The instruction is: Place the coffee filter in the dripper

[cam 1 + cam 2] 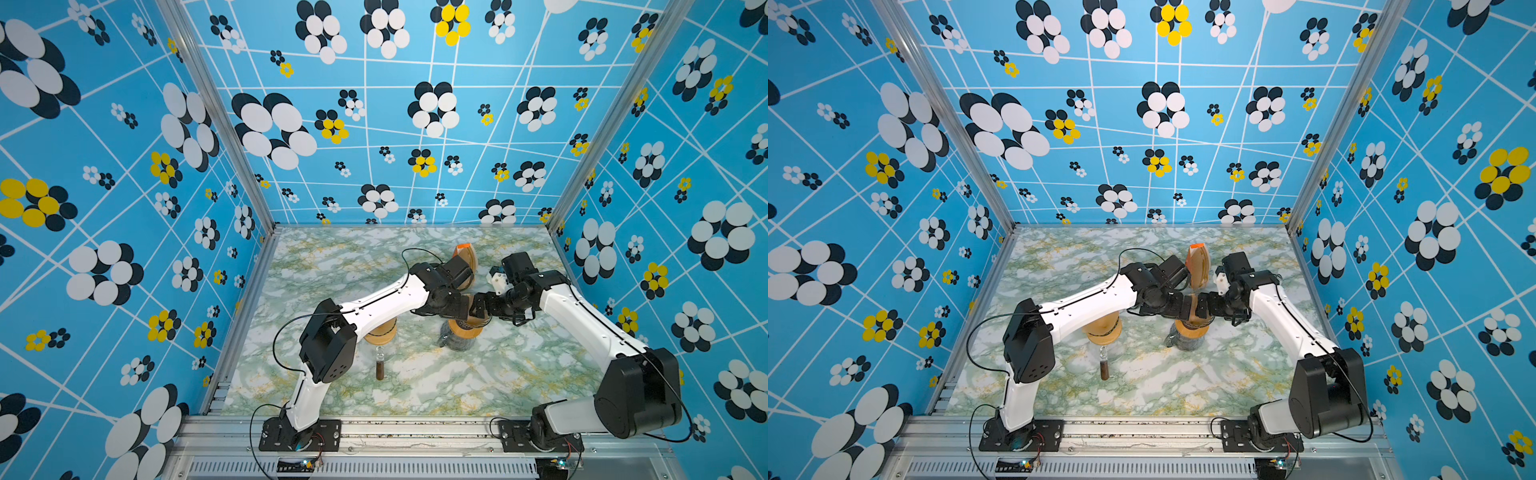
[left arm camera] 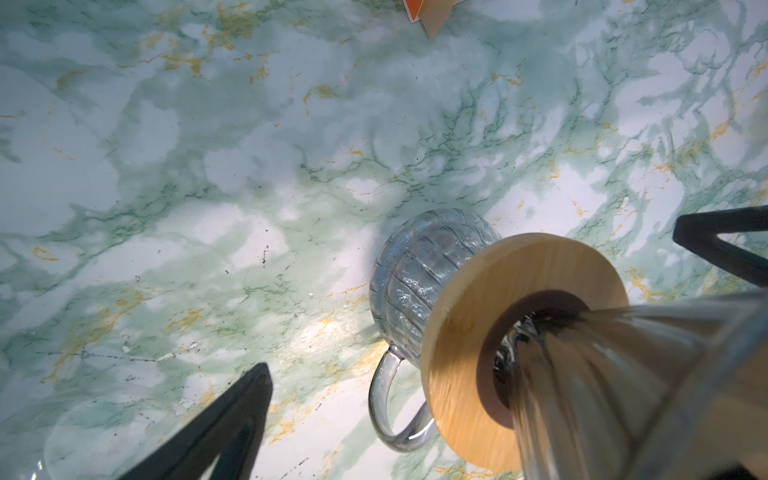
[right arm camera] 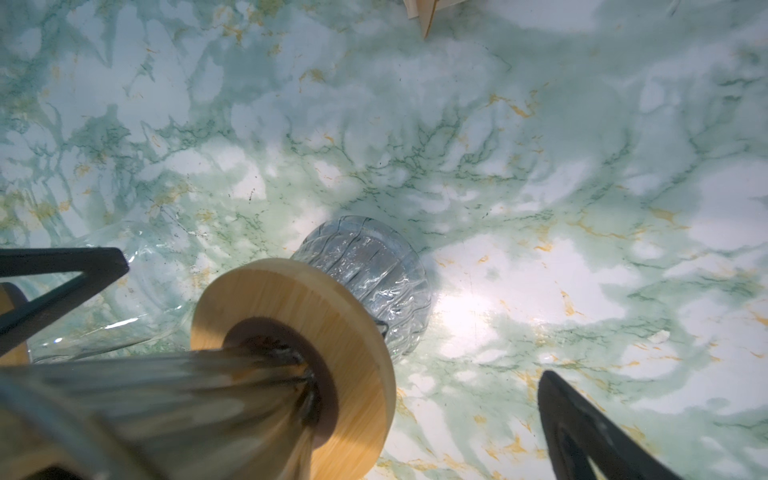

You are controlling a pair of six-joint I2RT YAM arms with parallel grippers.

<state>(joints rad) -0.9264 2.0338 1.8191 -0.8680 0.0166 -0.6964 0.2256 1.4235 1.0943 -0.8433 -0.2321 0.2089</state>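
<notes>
On the marble table [image 1: 374, 266], the left gripper [image 2: 471, 299] and right gripper [image 3: 334, 318] each hold their fingers spread either side of the glass dripper [image 2: 623, 374]. The dripper sits on a glass mug [image 2: 415, 270], and the brown coffee filter [image 1: 468, 308] shows inside its cone.

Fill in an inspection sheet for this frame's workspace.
Surface: green-veined marble table, a few dark specks.
Job's things: dripper seated on glass mug; brown filter seemingly inside already.
Clutter: filter holder at back; second wood-collared vessel; brown vial.
Grippers: left gripper and right gripper open, flanking the dripper, holding nothing.
Cables: black loops on both arms.
Surroundings: blue flowered walls.
</notes>
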